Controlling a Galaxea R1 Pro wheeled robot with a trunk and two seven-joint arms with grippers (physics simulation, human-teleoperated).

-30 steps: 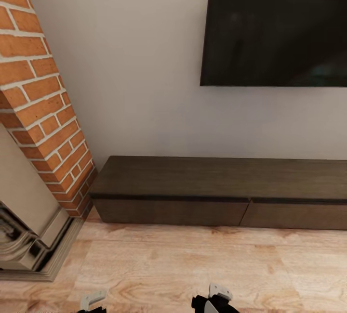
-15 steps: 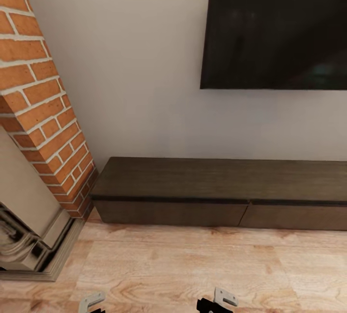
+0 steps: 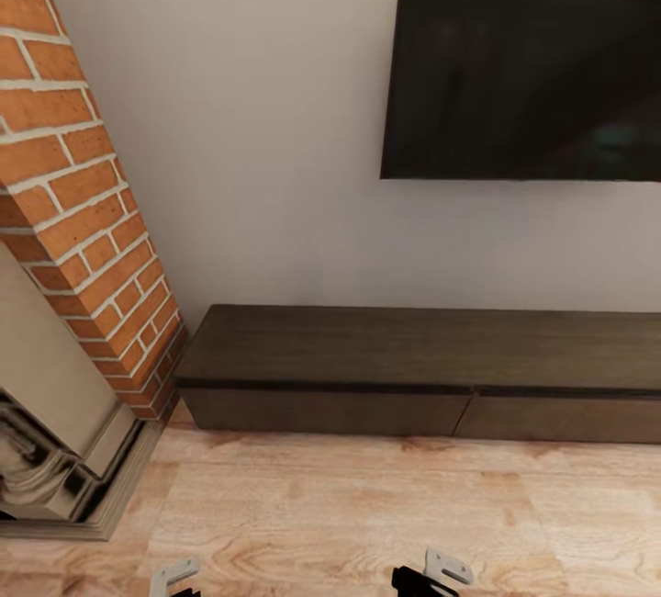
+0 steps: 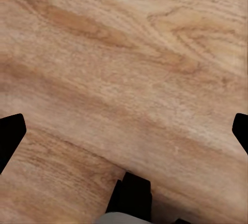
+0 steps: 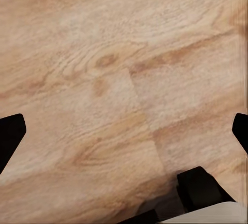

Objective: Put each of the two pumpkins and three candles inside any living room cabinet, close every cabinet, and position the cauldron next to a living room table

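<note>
We face the cabinet — a long, low dark-brown unit standing on the wooden floor against the pale wall. Its flat top is bare, and the two drawer fronts we can see sit flush with a thin seam between them, so the unit is closed along the stretch in view. Above it, mounted on the wall, hangs a large black screen. At the left a red brick column slants down to the floor beside the cabinet's end, and in front of the brick stands the ornate grey fireplace surround.

At the bottom edge of the head view we see just the tips of our arms: the left gripper as a small pale bracket, the right gripper as a pale bracket over a dark body. Both hang above the floor planks, well apart from the cabinet.

In the left wrist view the left gripper looks straight down on wood grain, its dark fingertips at the opposite edges of the picture — jaws released, spread wide, nothing between them. The right gripper shows the same: fingertips far apart over bare planks, jaws released and empty.
</note>
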